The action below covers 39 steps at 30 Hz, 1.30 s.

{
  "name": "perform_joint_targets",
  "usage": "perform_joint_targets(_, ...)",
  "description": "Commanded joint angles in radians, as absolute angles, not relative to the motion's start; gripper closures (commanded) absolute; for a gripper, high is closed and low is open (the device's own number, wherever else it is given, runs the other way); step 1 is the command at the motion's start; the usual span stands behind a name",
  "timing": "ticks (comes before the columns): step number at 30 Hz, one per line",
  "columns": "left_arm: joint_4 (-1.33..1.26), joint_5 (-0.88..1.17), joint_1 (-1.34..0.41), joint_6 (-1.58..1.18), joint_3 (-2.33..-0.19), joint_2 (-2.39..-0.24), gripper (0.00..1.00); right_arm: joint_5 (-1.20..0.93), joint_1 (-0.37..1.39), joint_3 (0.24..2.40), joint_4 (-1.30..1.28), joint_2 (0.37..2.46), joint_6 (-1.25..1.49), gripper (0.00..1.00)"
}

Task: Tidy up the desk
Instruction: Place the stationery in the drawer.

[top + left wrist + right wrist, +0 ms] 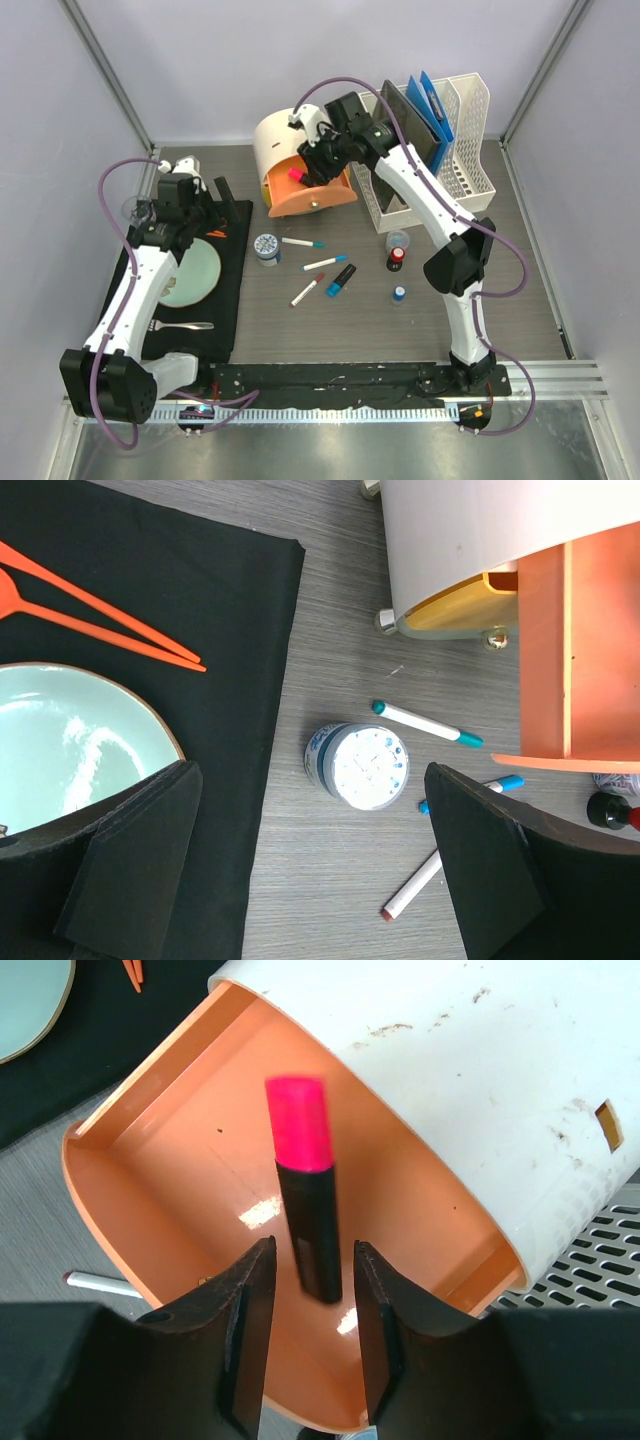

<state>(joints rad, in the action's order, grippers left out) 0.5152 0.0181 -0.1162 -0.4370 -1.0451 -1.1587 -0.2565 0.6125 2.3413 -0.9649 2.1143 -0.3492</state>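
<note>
The desk (pixel 380 320) is a dark wood-grain top. At its back a white drawer unit (pixel 280 140) has its orange drawer (pixel 170 1190) pulled out. My right gripper (pixel 308 1290) hovers over that drawer, open. A pink-capped black highlighter (pixel 305 1200) hangs blurred between the fingers with a gap on each side, over the drawer floor. In the top view the highlighter (pixel 296 175) shows at the drawer mouth by the right gripper (pixel 315 165). My left gripper (pixel 310 880) is wide open and holds nothing, above the edge of the black mat (pixel 150 580).
A small round jar (pixel 360 765), several markers (pixel 324 263) and a blue highlighter (pixel 340 280) lie mid-desk, with a red-capped bottle (pixel 396 259) and a blue-capped one (pixel 399 294). The mat holds a pale green plate (pixel 190 272), a fork (pixel 180 326) and orange utensils (pixel 100 620). A white file rack (pixel 450 150) stands at the back right.
</note>
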Motion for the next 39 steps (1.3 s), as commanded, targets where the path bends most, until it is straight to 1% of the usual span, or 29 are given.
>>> perform_joint_targets(1, 0.486, 0.008, -0.117, -0.428, -1.052, -1.137, 0.0, -0.244, 0.615, 2.372, -0.931, 2.077, -0.348, 0.56)
perform_joint_targets(5, 0.492, 0.006, -0.117, -0.425, -1.051, -1.123, 0.0, -0.236, 0.617, 2.375, -0.931, 2.077, -0.333, 0.5)
perform_joint_targets(6, 0.492, 0.006, -0.117, -0.423, -1.054, -1.121, 0.0, -0.23, 0.617, 2.378, -0.93, 2.074, -0.33, 0.45)
perform_joint_targets(7, 0.495, 0.008, -0.117, -0.423, -1.055, -1.118, 0.0, -0.229, 0.615, 2.378, -0.927, 2.072, -0.327, 0.43)
perform_joint_targets(10, 0.497, 0.008, -0.115, -0.426, -1.061, -1.112, 0.0, -0.216, 0.617, 2.391, -0.904, 2.037, -0.308, 0.41)
perform_joint_targets(13, 0.502, 0.006, -0.117, -0.431, -1.065, -1.106, 0.0, -0.192, 0.618, 2.384, -0.849, 1.967, -0.287, 0.39)
perform_joint_targets(16, 0.506, 0.008, -0.117, -0.434, -1.066, -1.091, 0.0, -0.132, 0.618, 2.291, -0.701, 1.849, -0.221, 0.36)
perform_joint_targets(18, 0.511, 0.006, -0.117, -0.434, -1.068, -1.078, 0.0, -0.088, 0.618, 2.194, -0.605, 1.755, -0.152, 0.35)
perform_joint_targets(22, 0.514, 0.008, -0.115, -0.437, -1.063, -1.06, 0.0, 0.015, 0.618, 2.05, -0.523, 1.625, -0.072, 0.32)
perform_joint_targets(23, 0.515, 0.008, -0.117, -0.437, -1.065, -1.058, 0.0, 0.079, 0.618, 2.005, -0.525, 1.608, -0.042, 0.28)
perform_joint_targets(24, 0.518, 0.008, -0.117, -0.439, -1.065, -1.058, 0.0, 0.1, 0.618, 1.979, -0.531, 1.582, -0.01, 0.27)
perform_joint_targets(25, 0.517, 0.008, -0.115, -0.439, -1.065, -1.055, 0.0, 0.122, 0.62, 1.948, -0.532, 1.539, 0.08, 0.22)
perform_joint_targets(26, 0.517, 0.008, -0.117, -0.44, -1.065, -1.055, 0.0, 0.141, 0.62, 1.874, -0.534, 1.508, 0.118, 0.14)
perform_joint_targets(27, 0.518, 0.008, -0.117, -0.442, -1.066, -1.054, 0.0, 0.159, 0.621, 1.824, -0.535, 1.481, 0.152, 0.11)
perform_joint_targets(28, 0.522, 0.006, -0.117, -0.443, -1.068, -1.052, 0.0, 0.187, 0.63, 1.718, -0.534, 1.417, 0.235, 0.1)
perform_joint_targets(30, 0.52, 0.008, -0.117, -0.442, -1.068, -1.054, 0.0, 0.221, 0.635, 1.605, -0.52, 1.359, 0.325, 0.1)
perform_joint_targets(31, 0.52, 0.008, -0.117, -0.443, -1.069, -1.054, 0.0, 0.216, 0.637, 1.495, -0.509, 1.33, 0.384, 0.1)
perform_joint_targets(33, 0.523, 0.006, -0.115, -0.443, -1.069, -1.054, 0.0, 0.233, 0.646, 1.404, -0.508, 1.27, 0.473, 0.04)
perform_joint_targets(34, 0.523, -0.021, -0.117, -0.44, -1.068, -1.052, 0.0, 0.236, 0.646, 1.344, -0.523, 1.26, 0.582, 0.02)
perform_joint_targets(37, 0.523, -0.025, -0.115, -0.442, -1.068, -1.055, 0.0, 0.177, 0.673, 1.226, -0.523, 1.226, 0.637, 0.0)
perform_joint_targets(39, 0.523, -0.025, -0.115, -0.445, -1.068, -1.058, 0.0, 0.231, 0.724, 1.168, -0.535, 1.226, 0.685, 0.0)
